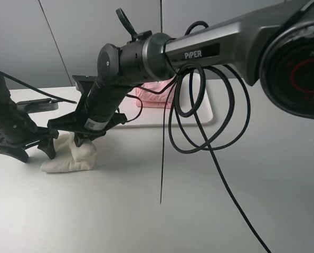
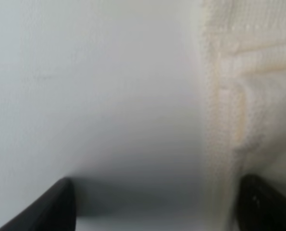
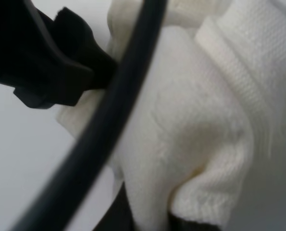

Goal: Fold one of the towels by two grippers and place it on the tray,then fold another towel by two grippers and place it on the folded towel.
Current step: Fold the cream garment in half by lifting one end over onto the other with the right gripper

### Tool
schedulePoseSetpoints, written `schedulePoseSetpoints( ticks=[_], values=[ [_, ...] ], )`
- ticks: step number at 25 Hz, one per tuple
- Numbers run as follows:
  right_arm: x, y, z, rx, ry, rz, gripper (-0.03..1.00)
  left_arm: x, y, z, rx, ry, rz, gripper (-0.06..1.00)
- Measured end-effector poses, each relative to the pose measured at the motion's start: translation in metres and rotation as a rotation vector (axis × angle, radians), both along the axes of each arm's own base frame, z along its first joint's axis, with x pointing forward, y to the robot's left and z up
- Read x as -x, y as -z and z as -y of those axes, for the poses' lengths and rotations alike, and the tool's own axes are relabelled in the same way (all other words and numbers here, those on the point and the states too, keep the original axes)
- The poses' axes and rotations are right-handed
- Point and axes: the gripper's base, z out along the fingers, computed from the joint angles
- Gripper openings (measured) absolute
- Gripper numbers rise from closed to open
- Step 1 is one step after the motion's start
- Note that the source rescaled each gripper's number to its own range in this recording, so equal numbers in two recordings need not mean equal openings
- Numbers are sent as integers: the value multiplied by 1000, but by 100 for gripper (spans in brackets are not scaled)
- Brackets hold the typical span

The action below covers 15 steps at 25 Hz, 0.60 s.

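Note:
The cream-white towel (image 1: 67, 159) lies bunched on the table at the left, with part of it lifted. My right gripper (image 1: 82, 140) has reached across the middle and is shut on a raised fold of the towel (image 3: 191, 144); the right gripper (image 3: 116, 154) shows one black finger (image 3: 61, 67) pressed into the cloth. My left gripper (image 1: 32, 150) stands open at the towel's left end. In the left wrist view the left gripper (image 2: 157, 207) has its fingertips (image 2: 51, 207) wide apart, the towel's hemmed edge (image 2: 239, 96) lying by one of them. The pink towel (image 1: 155, 96) rests folded on the white tray (image 1: 205, 113).
The right arm (image 1: 199, 50) spans the scene above the table, and its black cables (image 1: 199, 121) hang in loops in front of the tray. A cable (image 3: 99, 144) also crosses the right wrist view. Bare white table (image 1: 162, 211) stretches across the front and right.

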Motion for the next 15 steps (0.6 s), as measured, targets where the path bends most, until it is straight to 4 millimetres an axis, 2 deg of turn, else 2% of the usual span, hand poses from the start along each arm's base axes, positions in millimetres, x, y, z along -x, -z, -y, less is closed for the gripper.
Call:
schedulePoseSetpoints(
  ticks=[6, 15],
  values=[
    [-3, 10, -7, -71, 60, -22, 12, 0, 0, 0, 0, 0, -2, 88],
    [-5, 5, -13, -157, 118, -37, 12, 0, 0, 0, 3, -3, -4, 88]
  ],
)
